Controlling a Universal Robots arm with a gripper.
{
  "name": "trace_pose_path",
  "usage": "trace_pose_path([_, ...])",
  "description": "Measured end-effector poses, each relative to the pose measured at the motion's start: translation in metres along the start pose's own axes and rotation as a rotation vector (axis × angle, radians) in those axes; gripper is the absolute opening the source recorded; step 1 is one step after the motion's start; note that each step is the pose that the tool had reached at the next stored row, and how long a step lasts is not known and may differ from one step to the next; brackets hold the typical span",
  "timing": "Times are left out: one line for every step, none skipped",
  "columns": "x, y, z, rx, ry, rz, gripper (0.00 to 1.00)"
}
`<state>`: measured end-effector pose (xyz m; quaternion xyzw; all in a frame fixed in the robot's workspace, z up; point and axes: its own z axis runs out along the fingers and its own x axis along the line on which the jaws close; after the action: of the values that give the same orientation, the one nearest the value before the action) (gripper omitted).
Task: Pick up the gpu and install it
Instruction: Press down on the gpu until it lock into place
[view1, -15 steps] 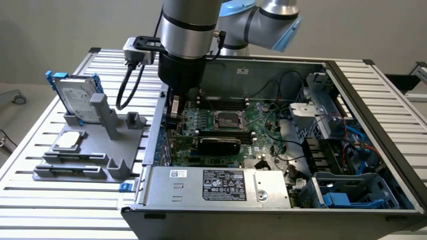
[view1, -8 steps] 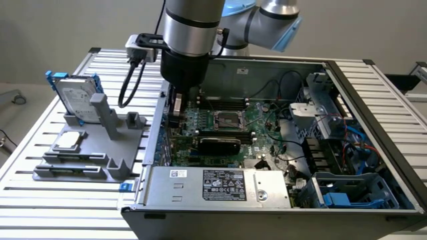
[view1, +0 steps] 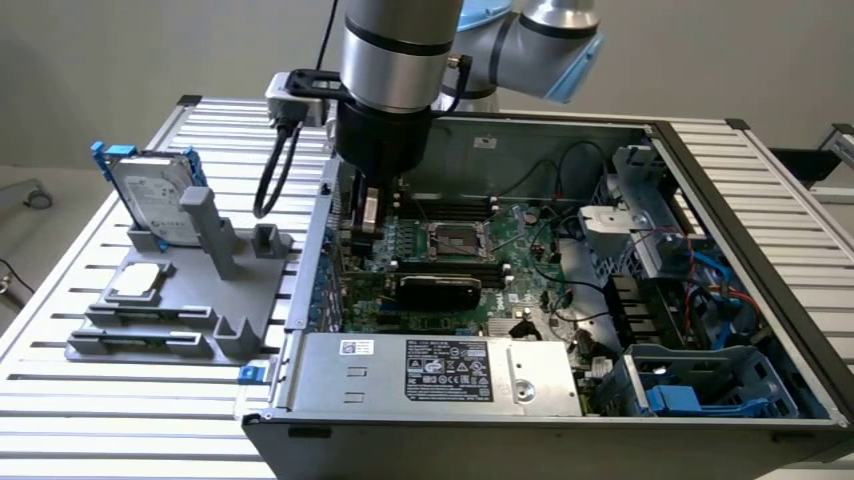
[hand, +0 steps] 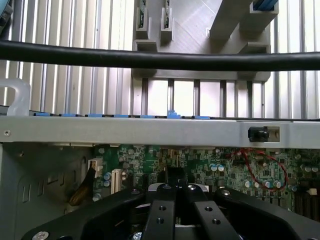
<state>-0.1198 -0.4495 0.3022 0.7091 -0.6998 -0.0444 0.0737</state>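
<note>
A: What is seen, from the biggest thing down?

B: A slatted table (view1: 80, 400) is seen, with an open computer case (view1: 747, 300) laid on it. A grey stand (view1: 187, 300) is set beside the case, toward the exterior view's left, and a silver hard drive (view1: 150, 200) with blue rails is stood up in it. Inside the case, a green main board (view1: 454, 250) is seen.

A: Where is the card?

B: A black card (view1: 438, 290) is seen lying low across the main board, near the middle of the case. It looks seated in its slot already, though this cannot be told for sure.

A: Which step is being done?

B: The install step is judged to be near its end. A careful check that the card is pushed fully home would be called for.

A: And the tool?

B: The tool (hand: 175, 195) is held over the main board, just inside the case wall. Its fingers (hand: 160, 215) are pressed together. Nothing is seen pinched between them.
</note>
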Motion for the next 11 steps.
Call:
trace_pose_path([0.0,-0.0014,-0.0002,0.0065,0.0002,-0.001,0.11])
trace_pose_path([0.0,-0.0026,-0.0004,0.0125,0.0004,-0.002,0.11])
trace_pose_path([0.0,-0.0038,-0.0006,0.0187,0.0007,-0.003,0.11])
trace_pose_path([0.0,-0.005,-0.0008,0.0248,0.001,-0.004,0.11])
trace_pose_path([0.0,-0.0062,-0.001,0.031,0.0013,-0.005,0.11])
trace_pose_path([0.0,-0.0074,-0.0012,0.0371,0.0016,-0.006,0.11])
trace_pose_path([0.0,-0.0087,-0.0014,0.0431,0.0019,-0.007,0.11])
trace_pose_path([0.0,-0.01,-0.0017,0.0494,0.0022,-0.009,0.11])
trace_pose_path([0.0,-0.0113,-0.0019,0.0552,0.0025,-0.01,0.11])
trace_pose_path([0.0,-0.0126,-0.0021,0.061,0.0027,-0.01,0.11])
trace_pose_path([0.0,-0.0142,-0.0024,0.0673,0.003,-0.011,0.11])
